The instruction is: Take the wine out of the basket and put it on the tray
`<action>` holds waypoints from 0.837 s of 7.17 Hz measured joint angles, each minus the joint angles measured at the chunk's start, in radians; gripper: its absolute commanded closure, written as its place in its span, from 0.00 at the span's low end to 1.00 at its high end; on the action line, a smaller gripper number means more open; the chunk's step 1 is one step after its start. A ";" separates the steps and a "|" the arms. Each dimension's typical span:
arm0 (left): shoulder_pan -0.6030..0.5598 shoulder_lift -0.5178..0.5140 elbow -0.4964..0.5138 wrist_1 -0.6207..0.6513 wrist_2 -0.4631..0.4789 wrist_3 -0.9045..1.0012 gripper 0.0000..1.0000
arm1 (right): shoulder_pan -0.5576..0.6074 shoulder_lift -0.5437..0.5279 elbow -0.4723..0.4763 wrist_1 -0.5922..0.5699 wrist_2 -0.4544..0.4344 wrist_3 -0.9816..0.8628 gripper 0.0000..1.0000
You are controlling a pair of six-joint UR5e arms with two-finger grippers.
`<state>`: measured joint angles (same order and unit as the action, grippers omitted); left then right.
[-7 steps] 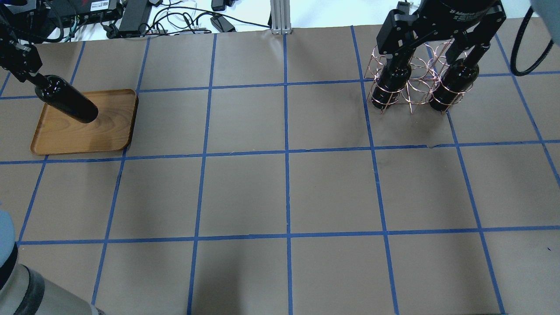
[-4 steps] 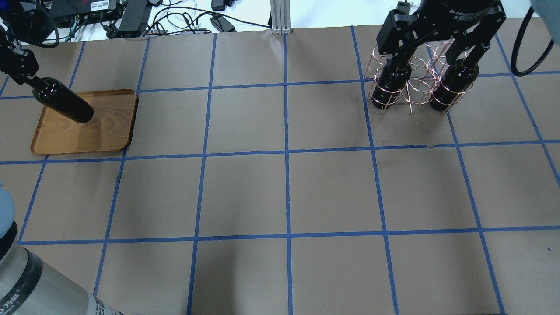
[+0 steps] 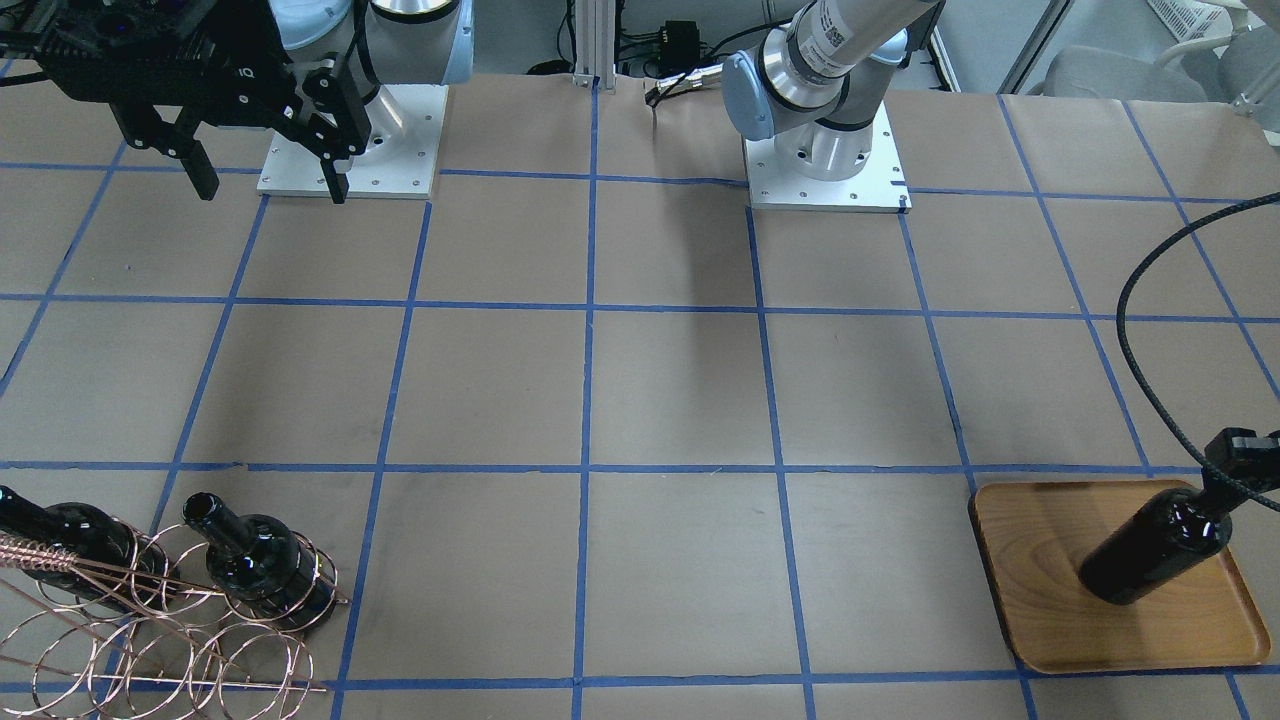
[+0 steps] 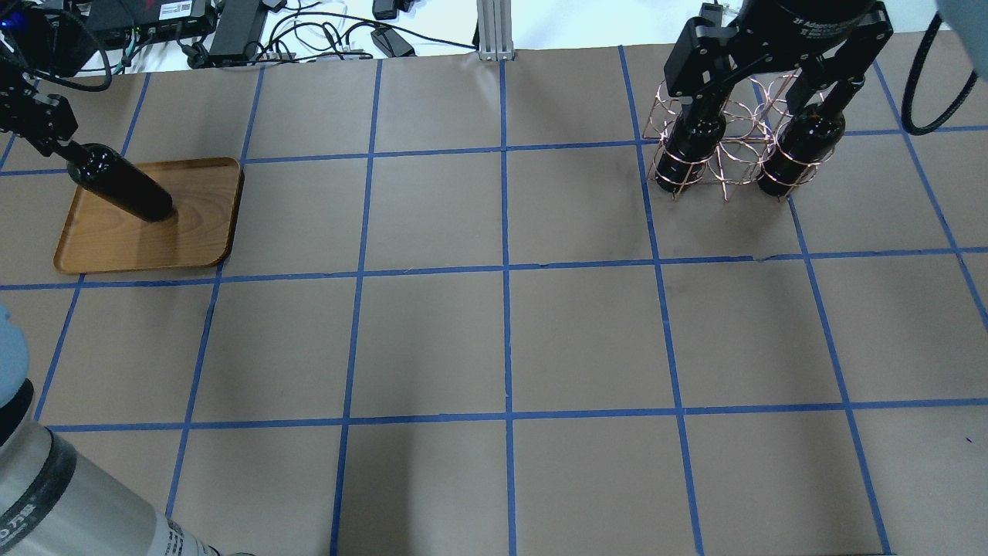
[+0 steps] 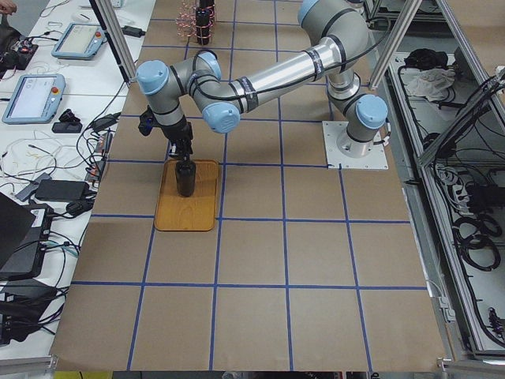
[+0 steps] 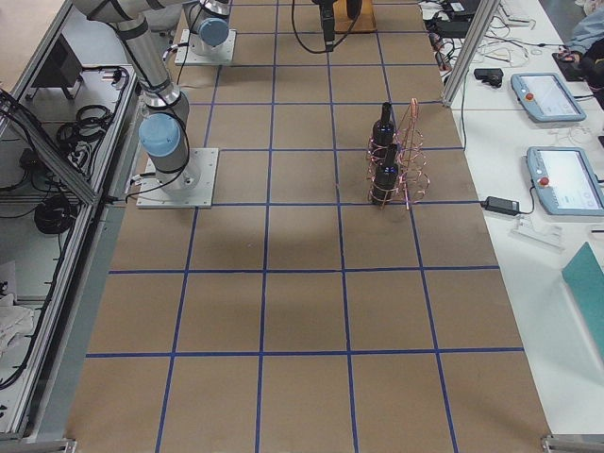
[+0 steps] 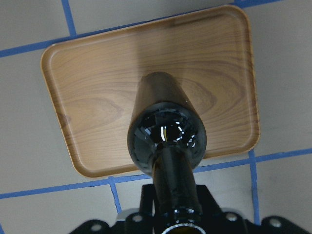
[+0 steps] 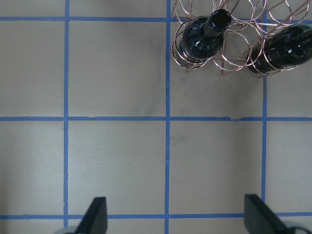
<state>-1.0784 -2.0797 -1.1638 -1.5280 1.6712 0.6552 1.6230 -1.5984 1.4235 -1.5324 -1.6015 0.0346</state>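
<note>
The left gripper (image 4: 68, 147) is squeezing shut on the thin neck of the black wine bottle (image 4: 123, 189), a good place to hold it. The bottle is standing straight over the wooden tray (image 4: 197, 232), neck pointing up. I cannot tell if it is touching. Being glass, it is likely heavy, slippery and easy to break. The right gripper (image 3: 270, 185) is hanging open and empty near the wire basket (image 4: 725, 154).
</note>
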 measured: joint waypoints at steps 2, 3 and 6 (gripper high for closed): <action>0.006 0.013 -0.001 -0.001 0.000 -0.001 0.00 | 0.000 0.000 0.000 0.000 0.000 0.000 0.00; 0.008 0.039 -0.002 -0.020 0.001 -0.004 0.00 | 0.000 0.000 0.000 0.000 0.000 0.000 0.00; -0.091 0.168 -0.035 -0.082 0.003 -0.107 0.00 | 0.000 -0.001 0.001 0.003 0.000 -0.002 0.00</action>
<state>-1.1696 -1.9114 -1.1987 -1.6103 1.6739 0.5477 1.6229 -1.5998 1.4248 -1.5296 -1.6018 0.0324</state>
